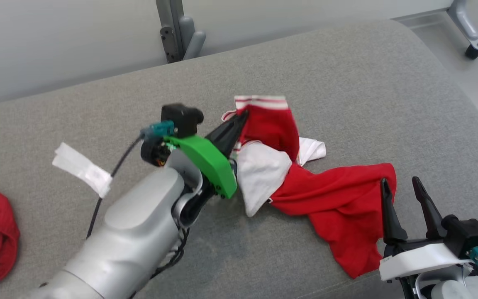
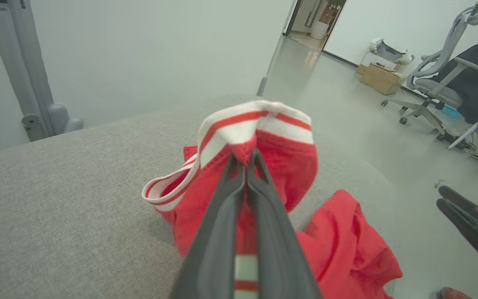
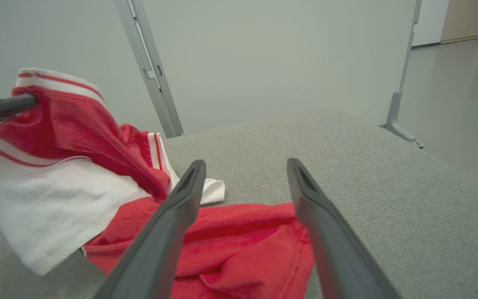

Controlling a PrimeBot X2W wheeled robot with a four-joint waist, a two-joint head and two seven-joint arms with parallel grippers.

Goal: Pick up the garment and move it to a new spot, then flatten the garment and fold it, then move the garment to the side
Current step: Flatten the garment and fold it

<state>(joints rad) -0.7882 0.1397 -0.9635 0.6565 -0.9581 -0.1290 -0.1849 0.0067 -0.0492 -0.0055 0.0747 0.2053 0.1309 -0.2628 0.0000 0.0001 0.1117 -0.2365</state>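
On the grey padded bench [image 1: 347,74] the garment [image 1: 334,199], red with white parts, lies twisted in a long crumpled line, from the middle toward my right side and near the front edge. My left end effector [image 1: 242,116] is closed tight on a small fold of red cloth just under the striped band [image 2: 259,124], and this end stands a little above the bench. My right end effector [image 1: 400,180] is wide open and holds nothing; its fingers stand over the red lower part of the garment. I think the danger is the small grip: if I lift fast, the weight of the hanging cloth can pull the fold out. Also the cloth can catch on my right fingers, or the low end can slide off the front edge, because only one end is held.
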